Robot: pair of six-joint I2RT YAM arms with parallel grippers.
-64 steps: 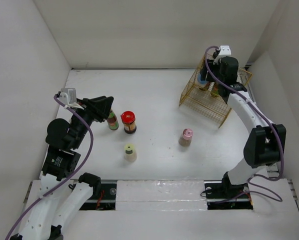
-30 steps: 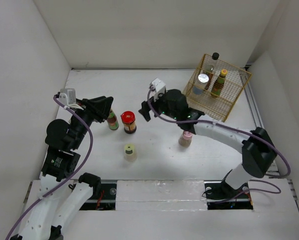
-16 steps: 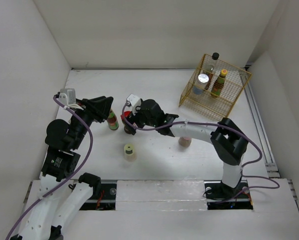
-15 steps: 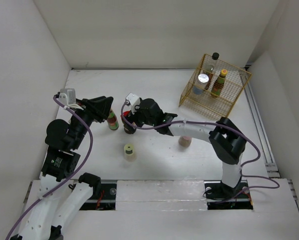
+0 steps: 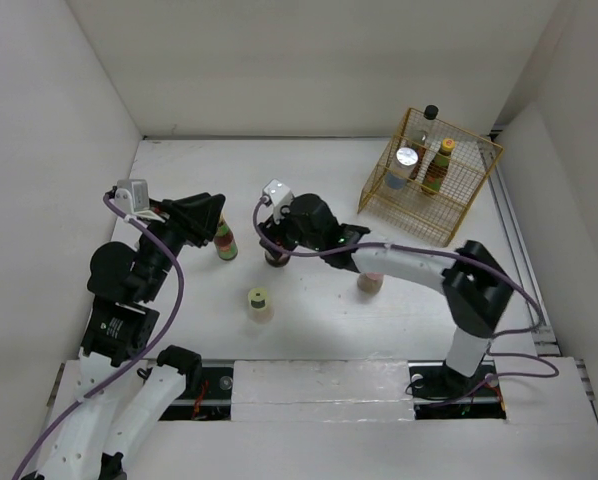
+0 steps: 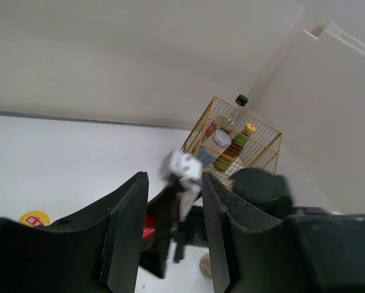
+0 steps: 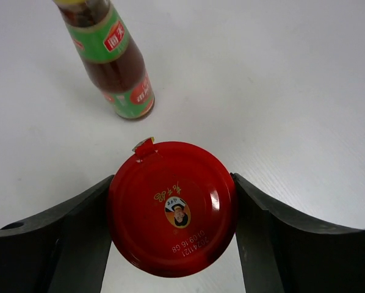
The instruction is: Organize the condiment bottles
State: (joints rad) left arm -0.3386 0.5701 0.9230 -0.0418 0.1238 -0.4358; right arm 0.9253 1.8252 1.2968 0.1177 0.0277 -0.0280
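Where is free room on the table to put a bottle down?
Bare table lies along the back wall, left of the gold basket, and between the yellow-green-capped bottle and the pink-capped bottle. It is crowded around the red-capped jar and the striped bottle.

Right gripper left the gold wire basket and swung over to the round red-lidded glass jar. Lid now sits between its fingers, both touching.

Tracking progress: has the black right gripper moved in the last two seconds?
Yes. The right gripper swung left, away from the gold wire basket, and now grips the red-lidded jar.
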